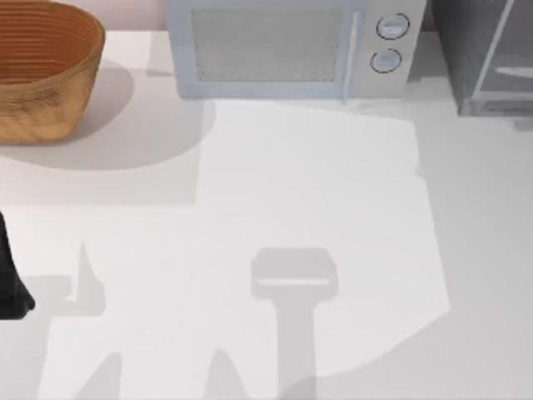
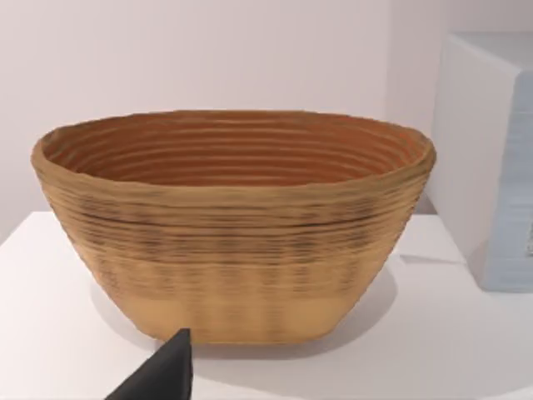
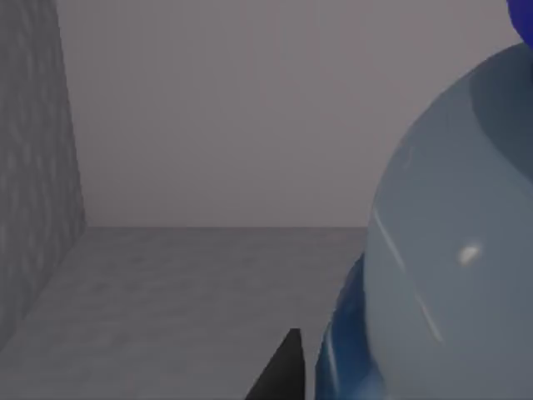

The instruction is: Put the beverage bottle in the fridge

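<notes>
The beverage bottle looms close in the right wrist view, its clear body at the right, a strip of blue label low down and a sliver of blue cap at the upper corner. My right gripper is open and not holding it, one black fingertip just short of its side. Behind it are the fridge's speckled grey inner wall and floor, so bottle and gripper are inside the cabinet. From above, the fridge stands at the table's far right corner. My left arm is parked at the left edge, gripper open.
A woven basket sits at the far left and is right in front of my left fingertip. A pale microwave with two dials stands at the back centre, between basket and fridge. The white tabletop stretches in front.
</notes>
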`<state>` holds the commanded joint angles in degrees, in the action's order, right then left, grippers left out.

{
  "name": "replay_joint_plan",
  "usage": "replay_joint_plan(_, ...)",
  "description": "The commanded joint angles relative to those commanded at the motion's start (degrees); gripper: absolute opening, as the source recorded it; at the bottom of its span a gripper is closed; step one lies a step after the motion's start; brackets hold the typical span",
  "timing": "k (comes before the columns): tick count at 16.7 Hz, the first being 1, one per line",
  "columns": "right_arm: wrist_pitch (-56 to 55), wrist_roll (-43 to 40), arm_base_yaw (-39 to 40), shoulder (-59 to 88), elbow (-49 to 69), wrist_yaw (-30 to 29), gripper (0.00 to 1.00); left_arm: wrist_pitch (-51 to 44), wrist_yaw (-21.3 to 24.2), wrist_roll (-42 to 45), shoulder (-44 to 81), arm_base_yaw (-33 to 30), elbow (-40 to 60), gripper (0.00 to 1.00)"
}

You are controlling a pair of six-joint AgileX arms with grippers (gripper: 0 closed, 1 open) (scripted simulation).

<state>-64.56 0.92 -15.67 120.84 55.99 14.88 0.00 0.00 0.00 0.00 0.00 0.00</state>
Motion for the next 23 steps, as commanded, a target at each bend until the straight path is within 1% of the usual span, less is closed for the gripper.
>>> replay_joint_plan(2, 0.43, -0.01, 0.11, 0.69, 0.91, -0.08, 0.01, 0.0, 0.0, 0.0, 0.0, 0.0, 0.0, 1.0)
replay_joint_plan(4, 2.02, -0.06, 0.35, 2.89, 4.23, -0.5, 0.01, 0.0, 0.0, 0.0, 0.0, 0.0, 0.0, 1.0)
replay_joint_plan(11, 11.8, -0.13, 2.5, 13.52, 26.0, -2.45, 0.01, 0.0, 0.0, 0.0, 0.0, 0.0, 0.0, 1.0)
replay_joint_plan(13, 13.59, -0.14, 2.78, 15.03, 28.67, -2.91, 0.01, 0.0, 0.0, 0.0, 0.0, 0.0, 0.0, 1.0)
replay_joint_plan(17, 13.9, -0.14, 2.82, 15.26, 29.09, -3.01, 0.01, 0.0, 0.0, 0.0, 0.0, 0.0, 0.0, 1.0)
replay_joint_plan(23, 13.9, -0.14, 2.82, 15.26, 29.09, -3.01, 0.46, 0.0, 0.0, 0.0, 0.0, 0.0, 0.0, 1.0)
